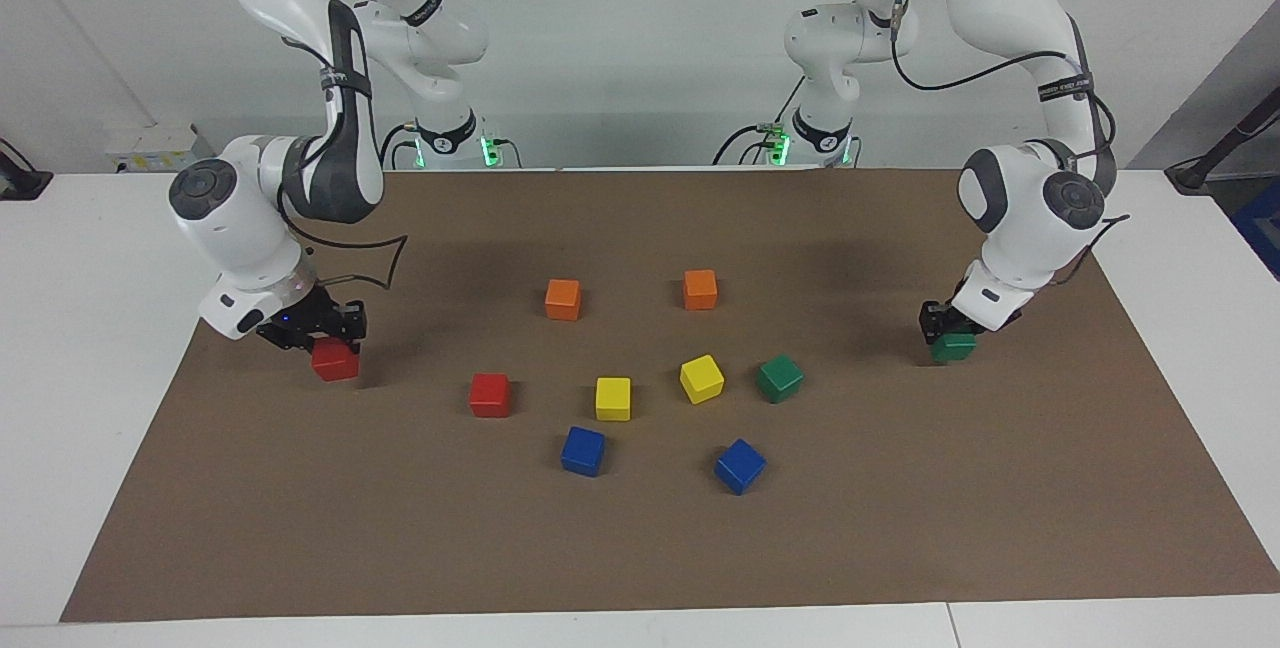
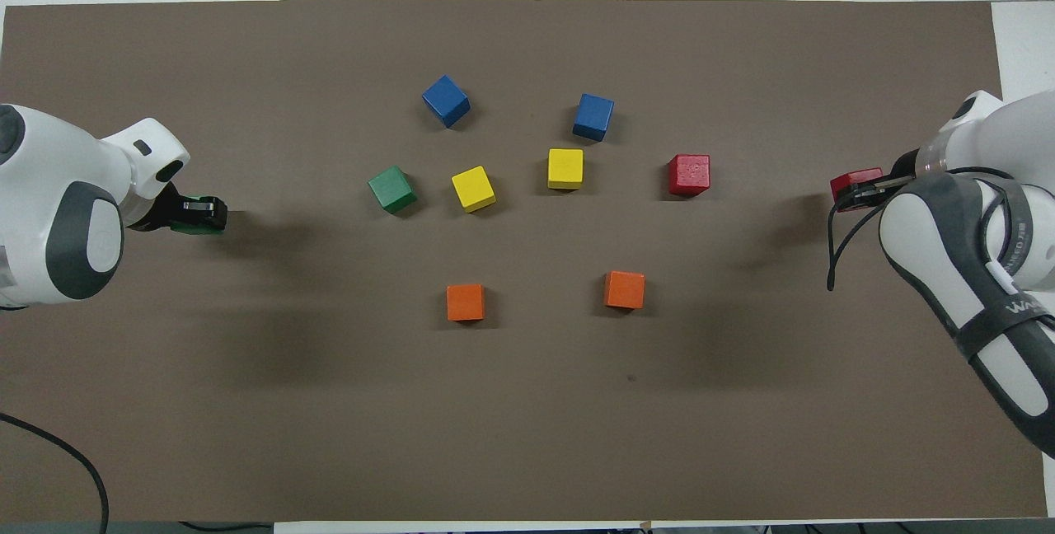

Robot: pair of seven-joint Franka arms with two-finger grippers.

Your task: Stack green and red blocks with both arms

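Over brown mat, bent arms (both low): left pincer pinches green block, right pincer red block.

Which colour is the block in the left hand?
Dark green block, gripped in the left hand; clearest in the facing view.

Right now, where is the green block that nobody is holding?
The loose green block sits on the brown mat beside a yellow block, toward the left arm's end, with a blue block farther from the robots.

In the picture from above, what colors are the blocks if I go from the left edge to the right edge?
Held green block → green block → blue → orange → yellow → yellow → blue → orange → red block → held red block.
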